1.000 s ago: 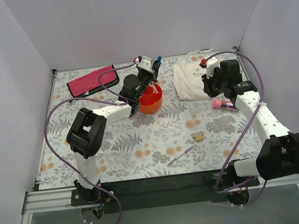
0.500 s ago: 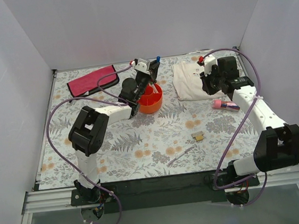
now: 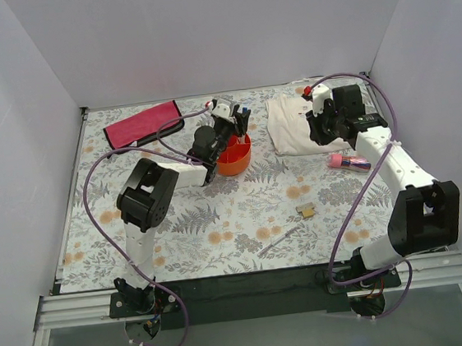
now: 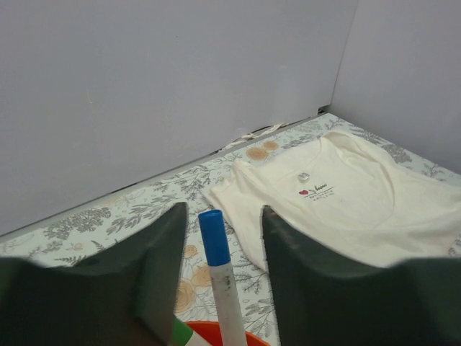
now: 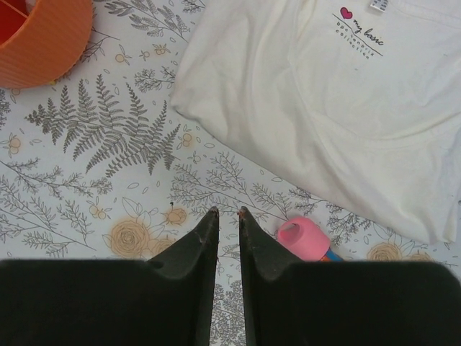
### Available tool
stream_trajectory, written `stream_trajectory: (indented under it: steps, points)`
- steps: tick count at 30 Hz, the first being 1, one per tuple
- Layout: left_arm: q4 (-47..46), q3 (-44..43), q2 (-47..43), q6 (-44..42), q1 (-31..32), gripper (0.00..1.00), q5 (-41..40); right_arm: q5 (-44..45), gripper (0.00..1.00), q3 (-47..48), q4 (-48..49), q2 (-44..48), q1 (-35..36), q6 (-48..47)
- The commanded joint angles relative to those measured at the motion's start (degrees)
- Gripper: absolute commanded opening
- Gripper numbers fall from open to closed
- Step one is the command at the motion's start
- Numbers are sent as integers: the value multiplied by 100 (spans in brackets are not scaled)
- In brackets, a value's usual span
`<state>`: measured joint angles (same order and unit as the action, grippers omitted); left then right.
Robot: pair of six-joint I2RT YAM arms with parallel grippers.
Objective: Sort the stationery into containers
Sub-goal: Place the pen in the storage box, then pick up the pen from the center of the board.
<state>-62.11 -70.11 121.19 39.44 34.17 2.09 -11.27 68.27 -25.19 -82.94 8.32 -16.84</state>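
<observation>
The orange-red tub (image 3: 233,158) stands at mid-back of the table. My left gripper (image 3: 239,121) hovers just over it. In the left wrist view this gripper (image 4: 222,210) is open, with a gap on each side of a white marker with a blue cap (image 4: 215,238). The marker stands upright in the tub (image 4: 201,334) beside a green-capped marker (image 4: 181,332). My right gripper (image 3: 323,130) is shut and empty (image 5: 223,211), over the table just left of a pink highlighter (image 5: 306,239) (image 3: 345,161). A tan block (image 3: 306,210) and a grey pen (image 3: 279,239) lie near the front.
A folded white T-shirt (image 3: 296,125) lies at the back right, under my right arm, and also shows in the right wrist view (image 5: 324,108). A dark pink pouch (image 3: 143,124) lies at the back left. White walls close three sides.
My left gripper has come down over the tub with the blue-capped marker, which now stands in the tub between open fingers. My right arm has shifted slightly toward the back.
</observation>
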Motion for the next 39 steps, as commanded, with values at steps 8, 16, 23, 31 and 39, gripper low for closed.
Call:
stream_trajectory:
  steps: [8, 16, 23, 31, 39]
  points:
    - [847, -205, -1901, -331, -77, 68, 11, -1585, 44, 441, -941, -39, 152, -1291]
    - [4035, -346, -4040, -903, -560, 77, -1402, -1396, 87, -191, -1726, 94, 2407, -3834]
    - [6639, 1182, -5543, -34, -1403, 97, -1370, -1186, 77, -560, -1770, -258, 3931, -4976]
    - [6905, 2018, -5869, 600, -2046, 96, -1132, -684, 53, -1157, -1752, -372, 4740, -5479]
    - [6764, 2089, -5958, 424, -2231, 95, -1097, -631, 51, -1632, -1630, -188, 5162, -5260]
